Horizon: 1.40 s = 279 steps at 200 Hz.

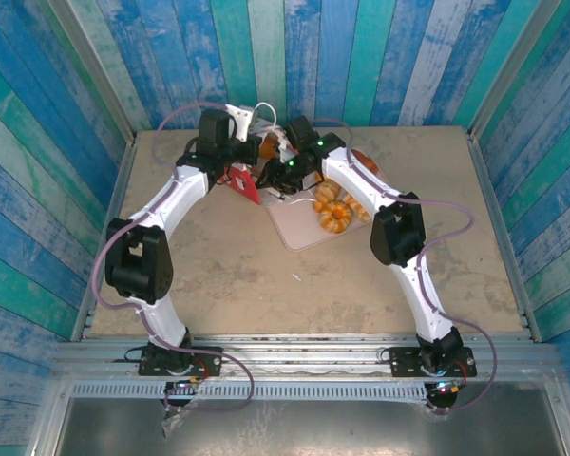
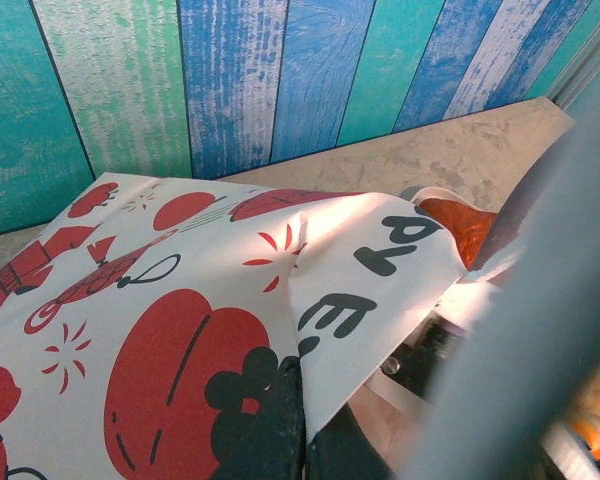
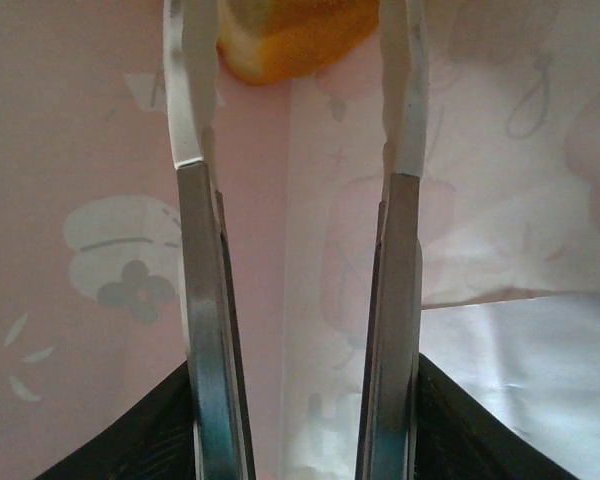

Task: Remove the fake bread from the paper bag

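Observation:
The paper bag, white with red fruit prints and black letters, lies tipped at the back of the table. My left gripper is shut on the bag's edge. My right gripper reaches into the bag's mouth, its fingers standing apart against the pale inside. An orange piece of fake bread lies between the fingertips of the right gripper; I cannot tell if they touch it. A reddish-brown piece shows at the bag's opening. Golden buns lie on the pale tray.
Another brown piece lies at the tray's far right behind the right arm. The blue and green plank wall stands close behind the bag. Bare table stretches in front of the tray. A cable close to the lens blurs the left wrist view's right side.

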Motion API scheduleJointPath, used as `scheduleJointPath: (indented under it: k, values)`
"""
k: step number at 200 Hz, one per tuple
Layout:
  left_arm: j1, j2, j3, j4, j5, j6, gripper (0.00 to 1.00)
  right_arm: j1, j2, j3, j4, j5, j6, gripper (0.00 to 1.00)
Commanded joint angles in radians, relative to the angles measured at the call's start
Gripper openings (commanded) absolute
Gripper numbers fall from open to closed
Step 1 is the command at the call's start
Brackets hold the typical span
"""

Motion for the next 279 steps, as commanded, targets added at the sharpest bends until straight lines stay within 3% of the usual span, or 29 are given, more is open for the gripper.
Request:
scheduleJointPath:
  k: [1, 39, 66, 118, 135, 279]
  values:
    - [-0.012, -0.069, 0.007, 0.025, 0.075, -0.015, 0.01, -0.003, 0.036, 0.024, 0.051, 0.028, 0.061, 0.51]
    - [-0.014, -0.066, 0.004, 0.025, 0.084, -0.020, 0.01, -0.002, 0.026, -0.023, 0.166, 0.042, 0.114, 0.51]
    - [-0.014, -0.065, 0.001, 0.027, 0.080, -0.023, 0.01, -0.002, 0.025, -0.028, 0.179, 0.085, 0.115, 0.44]
    - [-0.014, -0.049, 0.007, 0.033, 0.067, -0.036, 0.01, -0.002, 0.011, -0.056, 0.196, 0.122, 0.119, 0.19]
    - [-0.014, -0.043, 0.012, 0.035, 0.059, -0.044, 0.01, -0.002, -0.011, -0.075, 0.199, 0.141, 0.109, 0.01]
    - [-0.012, -0.011, 0.027, 0.051, -0.051, -0.066, 0.00, -0.002, -0.334, -0.417, 0.198, 0.265, 0.035, 0.01]
